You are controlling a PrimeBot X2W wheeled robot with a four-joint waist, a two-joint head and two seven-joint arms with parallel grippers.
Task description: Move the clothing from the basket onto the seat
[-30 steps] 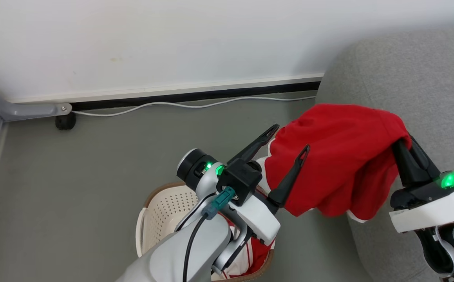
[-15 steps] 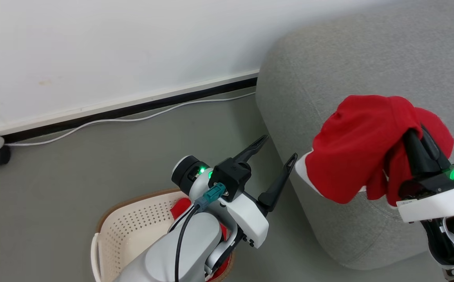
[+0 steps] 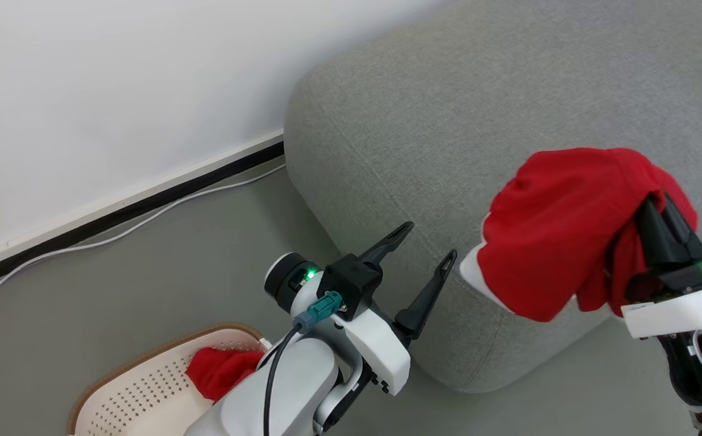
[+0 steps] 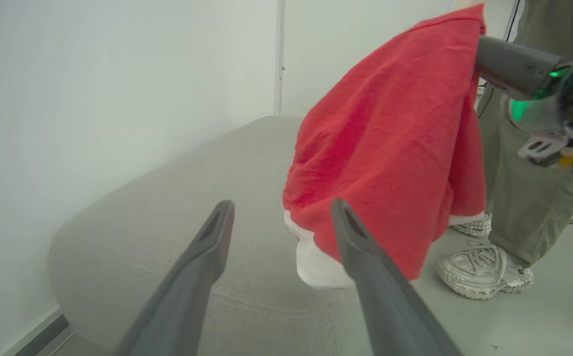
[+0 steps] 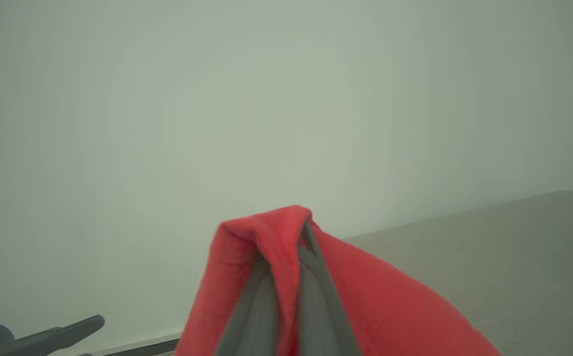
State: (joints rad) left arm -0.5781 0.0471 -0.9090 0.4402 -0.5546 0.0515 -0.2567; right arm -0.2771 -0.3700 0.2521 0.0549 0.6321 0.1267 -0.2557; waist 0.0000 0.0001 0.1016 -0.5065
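The right gripper (image 5: 302, 237) is clamped on a fold of the red garment (image 3: 556, 236), which drapes over its fingers and hangs above the front corner of the grey sofa (image 3: 447, 121), white hem low near the rounded edge. The left gripper (image 3: 429, 242) is spread wide and empty, just beside that hem. A good placement probably means carrying the garment further in over the cushion and lowering until the fabric pools before letting go, so it cannot slide off. Another red garment (image 3: 220, 372) lies in the basket (image 3: 145, 358).
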